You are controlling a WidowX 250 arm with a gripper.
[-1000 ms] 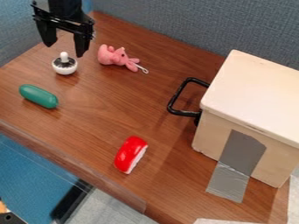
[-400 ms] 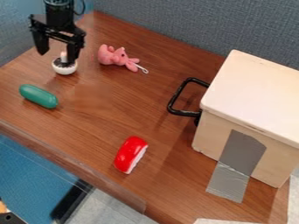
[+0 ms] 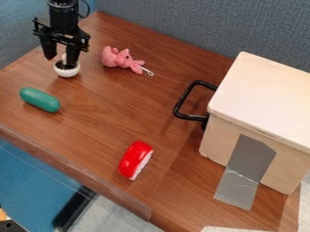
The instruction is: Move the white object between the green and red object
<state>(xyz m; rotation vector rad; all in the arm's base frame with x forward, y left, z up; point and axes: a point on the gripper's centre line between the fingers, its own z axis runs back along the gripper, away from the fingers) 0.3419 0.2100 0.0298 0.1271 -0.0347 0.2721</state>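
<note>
The black gripper [image 3: 60,62] hangs at the upper left, fingers pointing down and apart. Its right finger stands in front of the white object [image 3: 67,72], a small round piece with a dark top and a white knob, whose knob is partly hidden by that finger. Below and to the left lies the green object [image 3: 40,99], a smooth oblong. The red object [image 3: 134,159], curved with a white underside, rests near the table's front edge, lower centre.
A pink plush toy [image 3: 123,59] with a small loop lies right of the gripper. At the right stands a pale box [image 3: 262,102] with a black handle [image 3: 185,100] and grey tape. The wooden table [image 3: 103,131] ends at a clear-edged front border.
The gripper first moved closer to the white object and turned slightly, then sank a little further over it. The objects on the table have kept their places.
</note>
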